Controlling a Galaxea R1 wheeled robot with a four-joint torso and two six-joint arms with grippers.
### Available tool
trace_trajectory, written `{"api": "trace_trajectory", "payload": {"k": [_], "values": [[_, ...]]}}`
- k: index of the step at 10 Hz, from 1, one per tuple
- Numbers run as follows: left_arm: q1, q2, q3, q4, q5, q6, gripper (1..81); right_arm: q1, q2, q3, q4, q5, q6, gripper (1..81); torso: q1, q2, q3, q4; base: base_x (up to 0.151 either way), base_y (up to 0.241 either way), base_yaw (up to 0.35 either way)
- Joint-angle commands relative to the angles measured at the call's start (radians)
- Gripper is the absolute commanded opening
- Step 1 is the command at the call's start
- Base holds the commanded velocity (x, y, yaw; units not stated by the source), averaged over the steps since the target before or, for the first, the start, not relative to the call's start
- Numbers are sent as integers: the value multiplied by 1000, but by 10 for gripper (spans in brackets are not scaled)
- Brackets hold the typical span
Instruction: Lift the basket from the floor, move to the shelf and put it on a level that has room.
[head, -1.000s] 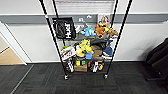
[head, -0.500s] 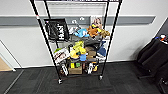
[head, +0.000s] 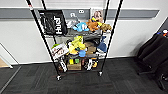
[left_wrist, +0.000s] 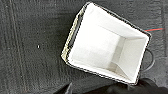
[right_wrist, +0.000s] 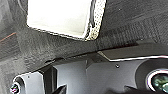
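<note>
Straight ahead in the head view stands the shelf (head: 75, 42), a black wire rack on small wheels against the pale wall, its tiers crowded with soft toys (head: 93, 25), a black bag (head: 53, 22) and a cardboard box (head: 74, 66), all planted on the dark carpet floor (head: 82, 83). Down at the left wrist we get the basket (left_wrist: 107, 47), white lining wide open (nothing inside it) with carpet all around, and the right wrist catches one checkered corner of it too. Fingers on either gripper: I cannot tell, neither pair can be made out.
</note>
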Motion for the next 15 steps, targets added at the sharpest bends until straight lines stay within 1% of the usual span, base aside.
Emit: {"api": "trace_trajectory", "payload": {"k": [1,4,5,6,7,8,9,13,15], "values": [[-104,-21,2,-17,61,-2,811,54,-11,12,17,-67,0,811,64,-99,-93,0,0,0,0],[-110,-21,2,-17,61,-4,811,69,-10,12,22,-67,3,811,129,-202,-189,0,0,0,0],[-114,-21,2,-17,61,-4,811,78,-8,14,34,-67,1,811,150,-235,-220,0,0,0,0],[-123,-21,2,-18,61,-4,811,87,-3,11,34,-65,1,811,169,-264,-155,0,0,0,0],[-137,-19,2,-31,61,-4,811,103,0,12,36,-64,3,811,188,-291,-179,0,0,0,0],[-150,-12,2,-32,61,-4,811,118,6,11,54,-65,2,811,203,-316,-185,0,0,0,0],[-154,-5,2,-32,61,-4,811,130,9,11,59,-64,1,811,220,-344,-192,0,0,0,0],[-162,1,2,-31,62,-4,811,187,18,-5,91,-64,5,811,308,-483,-193,0,0,0,0],[-163,1,2,-29,62,-4,811,212,26,-29,94,-64,6,811,351,-553,-193,0,0,0,0]]}}
